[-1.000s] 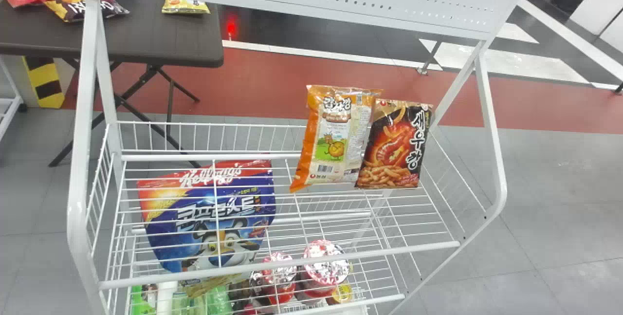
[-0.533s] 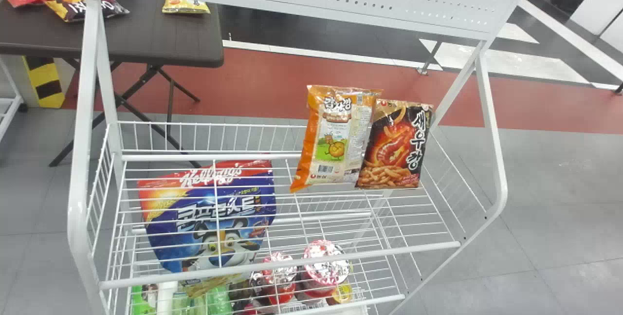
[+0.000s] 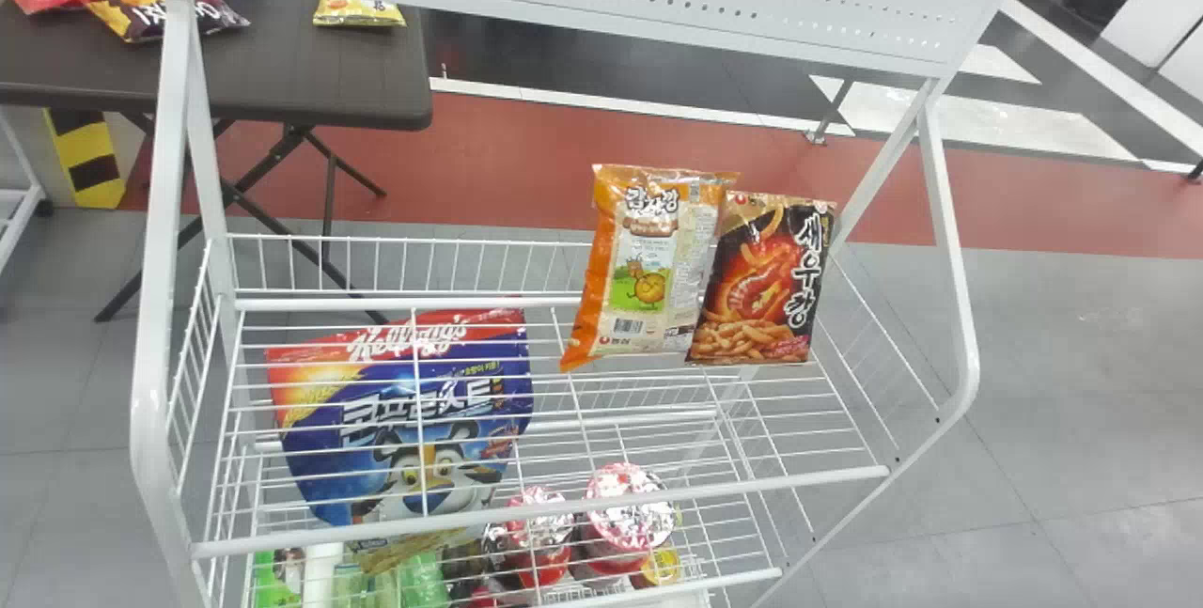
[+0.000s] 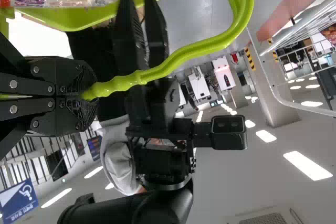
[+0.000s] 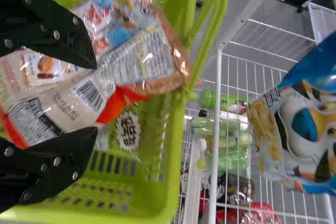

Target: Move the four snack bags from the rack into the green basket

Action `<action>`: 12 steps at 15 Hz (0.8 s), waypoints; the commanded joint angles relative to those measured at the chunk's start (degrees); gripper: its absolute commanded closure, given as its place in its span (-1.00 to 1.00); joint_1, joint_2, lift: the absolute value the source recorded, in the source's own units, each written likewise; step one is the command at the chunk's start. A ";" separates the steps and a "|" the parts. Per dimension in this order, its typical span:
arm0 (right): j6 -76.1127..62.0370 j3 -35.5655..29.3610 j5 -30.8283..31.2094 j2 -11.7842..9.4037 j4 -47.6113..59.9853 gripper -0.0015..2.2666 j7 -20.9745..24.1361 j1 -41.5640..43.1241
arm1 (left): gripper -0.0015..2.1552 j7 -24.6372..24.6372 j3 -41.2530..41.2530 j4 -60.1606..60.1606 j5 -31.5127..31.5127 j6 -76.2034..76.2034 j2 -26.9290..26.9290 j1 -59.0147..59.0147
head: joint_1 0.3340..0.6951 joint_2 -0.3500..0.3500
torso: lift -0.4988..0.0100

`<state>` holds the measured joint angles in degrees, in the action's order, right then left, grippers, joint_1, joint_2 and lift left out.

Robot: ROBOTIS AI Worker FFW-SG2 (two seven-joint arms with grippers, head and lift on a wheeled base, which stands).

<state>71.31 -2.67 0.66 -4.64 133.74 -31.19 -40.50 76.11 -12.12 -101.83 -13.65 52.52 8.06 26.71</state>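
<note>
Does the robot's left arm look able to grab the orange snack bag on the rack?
Probably not: its pincer is closed on the green basket handle, so it would likely have to let go before grabbing the orange bag.

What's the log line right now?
Left claw: gripping basket handle | right claw: open over green basket | rack: orange bag, black bag, cereal bag
</note>
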 commanded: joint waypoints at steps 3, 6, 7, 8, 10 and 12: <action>-23.00 -8.93 -6.29 3.32 0.29 -0.95 0.61 -0.10 | 0.69 -0.09 -0.27 -0.03 0.73 0.17 -0.15 0.01 | 1.00 -1.00 | 0.96; -53.24 -9.37 -8.48 4.37 -8.68 -0.95 8.17 5.87 | 0.69 -0.09 -0.36 -0.03 0.99 0.17 -0.15 0.27 | 1.00 -1.00 | 0.96; -56.40 -9.19 -8.31 4.37 -12.72 -0.95 11.24 10.09 | 0.69 -0.09 -0.36 -0.12 0.99 0.00 -0.15 0.36 | 1.00 -1.00 | 0.96; -59.04 -8.75 -7.78 4.37 -16.32 -0.94 13.97 13.78 | 0.69 -0.09 -0.36 -0.12 0.99 0.17 -0.07 0.45 | 1.00 -1.00 | 0.96; -66.07 -7.96 -6.38 4.29 -24.50 -0.94 19.06 21.52 | 0.69 -0.09 -0.27 -0.30 0.99 0.00 -0.07 0.62 | 1.00 -1.00 | 0.96; -68.88 -7.70 -5.41 4.29 -30.47 -0.94 21.79 27.58 | 0.69 -0.09 -0.18 -0.30 0.91 0.17 -0.07 0.62 | 1.00 -1.00 | 0.96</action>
<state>4.67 -10.58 -5.48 -0.34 107.55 -10.06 -17.16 76.02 -12.38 -102.12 -12.66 52.57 8.00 27.33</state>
